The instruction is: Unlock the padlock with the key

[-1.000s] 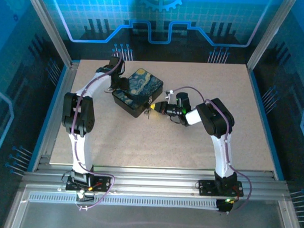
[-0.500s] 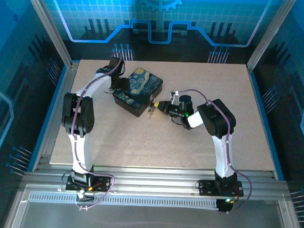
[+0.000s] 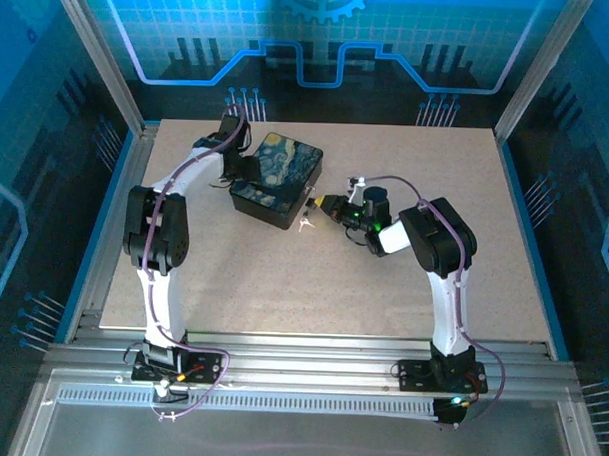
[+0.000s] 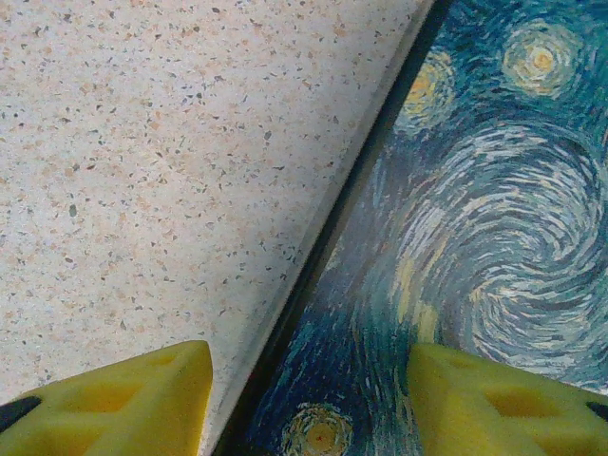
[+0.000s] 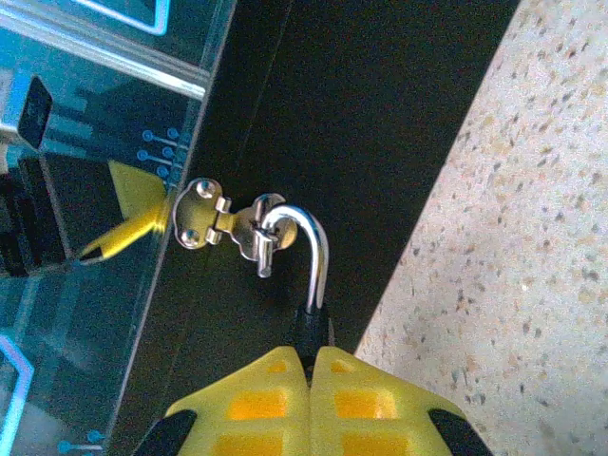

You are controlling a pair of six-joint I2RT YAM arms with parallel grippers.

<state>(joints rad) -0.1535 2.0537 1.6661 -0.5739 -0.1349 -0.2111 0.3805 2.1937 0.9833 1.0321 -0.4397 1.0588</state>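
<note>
In the right wrist view my right gripper is shut on the padlock, and only the top of its dark body pokes out between the yellow fingers. Its silvery shackle curves up through the staple of the hasp on the box's dark side wall. From above, the right gripper sits at the box's right corner. A tiny pale metallic bit, apparently the key, hangs at the padlock just in front of that corner. My left gripper is open, one finger over the painted lid and one over the table.
The dark box with the swirling blue-yellow lid stands at the back middle of the speckled table. The left arm's gripper is over its left edge. Metal frame posts and blue walls close in the table's sides and back.
The box has shifted and turned slightly toward the back. My right gripper has moved back and a little right, staying at the box's right corner. The left arm has barely moved.
</note>
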